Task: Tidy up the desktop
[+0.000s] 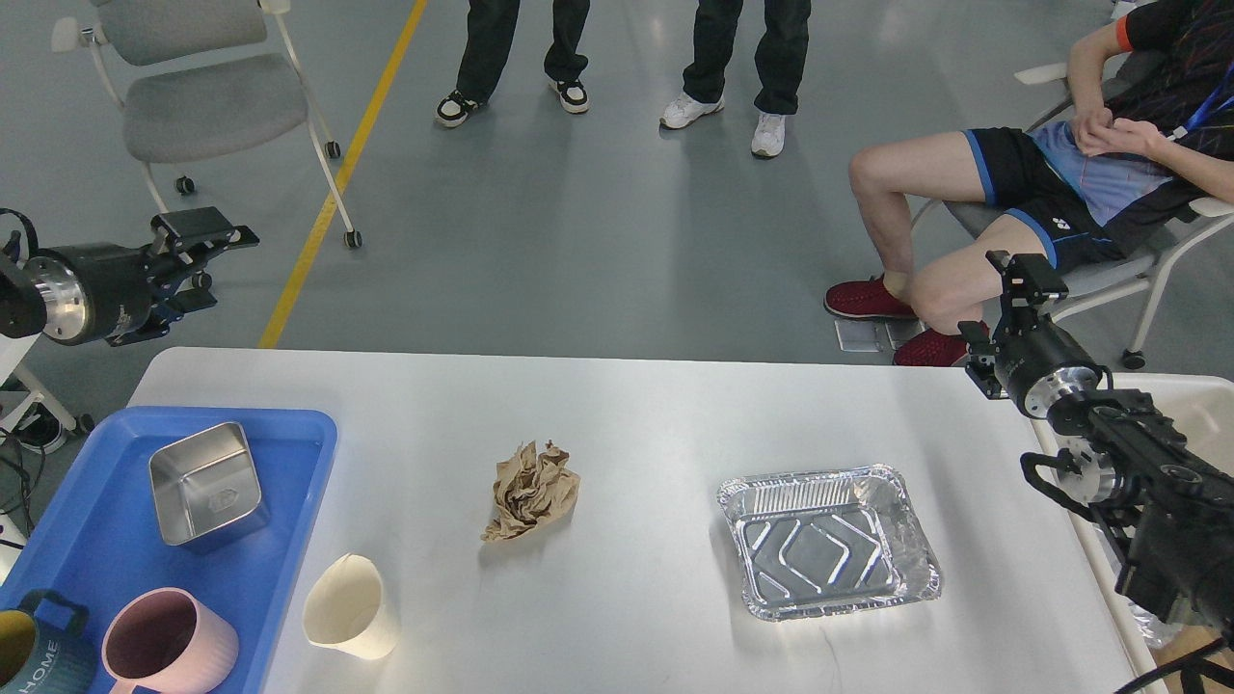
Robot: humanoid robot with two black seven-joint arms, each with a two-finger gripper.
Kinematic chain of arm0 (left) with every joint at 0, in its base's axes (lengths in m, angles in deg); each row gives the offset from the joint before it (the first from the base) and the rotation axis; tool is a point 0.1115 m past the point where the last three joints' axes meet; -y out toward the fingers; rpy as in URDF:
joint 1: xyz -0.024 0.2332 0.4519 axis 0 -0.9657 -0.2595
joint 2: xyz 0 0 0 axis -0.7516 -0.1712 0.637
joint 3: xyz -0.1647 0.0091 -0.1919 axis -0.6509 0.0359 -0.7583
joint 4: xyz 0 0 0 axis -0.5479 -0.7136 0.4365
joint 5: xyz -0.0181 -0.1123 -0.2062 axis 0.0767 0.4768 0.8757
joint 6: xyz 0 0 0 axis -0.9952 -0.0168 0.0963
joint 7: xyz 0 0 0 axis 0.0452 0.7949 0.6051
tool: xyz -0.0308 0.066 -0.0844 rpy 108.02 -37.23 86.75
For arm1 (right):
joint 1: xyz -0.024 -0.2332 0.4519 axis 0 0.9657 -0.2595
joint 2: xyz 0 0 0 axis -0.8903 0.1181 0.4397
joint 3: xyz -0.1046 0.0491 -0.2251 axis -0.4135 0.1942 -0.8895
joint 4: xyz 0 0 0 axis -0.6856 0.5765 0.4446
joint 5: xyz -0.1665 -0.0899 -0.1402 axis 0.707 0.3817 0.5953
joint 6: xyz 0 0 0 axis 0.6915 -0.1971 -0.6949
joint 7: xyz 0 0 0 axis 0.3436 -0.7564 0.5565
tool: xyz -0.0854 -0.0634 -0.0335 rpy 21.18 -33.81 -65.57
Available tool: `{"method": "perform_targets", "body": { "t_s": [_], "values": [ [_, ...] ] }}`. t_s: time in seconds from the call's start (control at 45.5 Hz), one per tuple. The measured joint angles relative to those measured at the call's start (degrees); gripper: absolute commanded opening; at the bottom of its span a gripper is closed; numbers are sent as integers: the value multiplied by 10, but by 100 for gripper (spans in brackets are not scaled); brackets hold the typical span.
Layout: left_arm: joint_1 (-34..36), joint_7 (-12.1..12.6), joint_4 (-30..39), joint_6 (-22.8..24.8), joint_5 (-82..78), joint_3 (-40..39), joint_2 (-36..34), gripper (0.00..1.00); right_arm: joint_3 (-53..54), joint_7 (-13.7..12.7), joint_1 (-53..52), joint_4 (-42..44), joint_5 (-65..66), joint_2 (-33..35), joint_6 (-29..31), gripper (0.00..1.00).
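My left gripper (214, 253) is hanging off the far left corner of the wide white-grey desktop (675, 405), jaws parted, empty. The cream paper cup (349, 609) is standing near the front edge beside the blue plastic tray (307, 453). My right gripper (1024, 275) is hovering off the right edge; its jaws are wide open.

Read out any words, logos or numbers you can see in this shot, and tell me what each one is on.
"HOME": white letters on the dark teal mug in the blue tray, cut off at the frame edge.
Embossed emblem inside the steel container: too faint to read.
White logo on the seated person's shorts: too small to read.
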Motion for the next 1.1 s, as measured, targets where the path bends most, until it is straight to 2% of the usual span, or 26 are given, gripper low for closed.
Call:
{"method": "perform_targets", "body": {
  "t_s": [0.286, 0.418, 0.55, 0.682, 0.88, 1.1],
  "values": [
    [-10, 7, 114, -62, 12, 11, 7, 96, 0, 0, 2, 0, 0, 0, 0, 100],
    [-26, -8, 143, -94, 27, 0, 18, 96, 0, 0, 3, 0, 0, 0, 0, 100],
    [-62, -38, 152, -135, 83, -37, 58, 97, 0, 0, 4, 0, 0, -1, 0, 100],
    [-105, -59, 153, -152, 139, -106, 114, 97, 0, 0, 5, 0, 0, 0, 0, 100],
    [-182, -64, 138, -149, 166, -240, 221, 97, 0, 0, 6, 0, 0, 2, 0, 100],
    [-251, -64, 53, -144, 178, -406, 368, 97, 0, 0, 8, 2, 0, 2, 0, 100]
  ]
}}
